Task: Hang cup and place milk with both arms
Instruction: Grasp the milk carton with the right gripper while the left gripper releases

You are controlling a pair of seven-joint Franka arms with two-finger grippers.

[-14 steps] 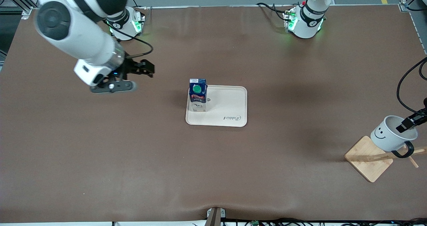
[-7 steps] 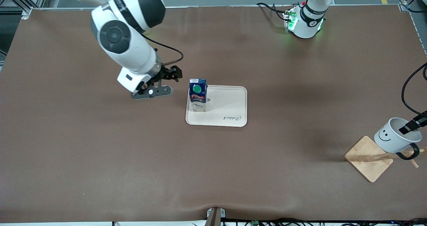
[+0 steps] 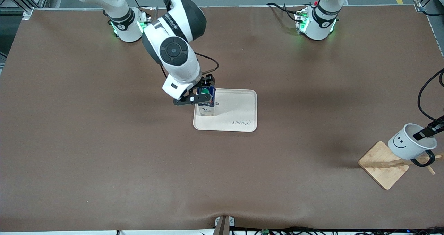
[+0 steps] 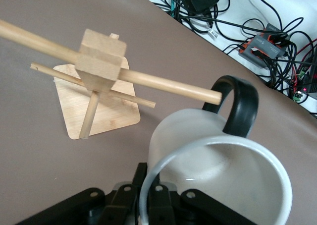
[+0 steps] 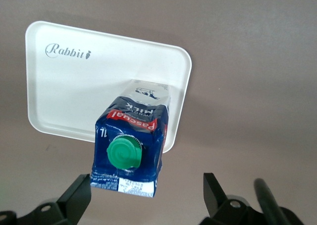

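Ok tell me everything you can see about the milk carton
The milk carton is small, with a dark blue upper part, a red label reading "Pascual", a white lower part with dark print and a green round screw cap. It looks like coated card. It stands upright on the white tray, at the end toward the right arm. The right gripper, fingers open, is at its top; contact is unclear.

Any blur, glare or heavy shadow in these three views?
Front view: even light, soft arm shadows on the brown table. Left wrist view: the white enamel mug is soft-focused, close to the lens. Right wrist view: the blue-and-white milk carton is sharp, the white tray free of glare.
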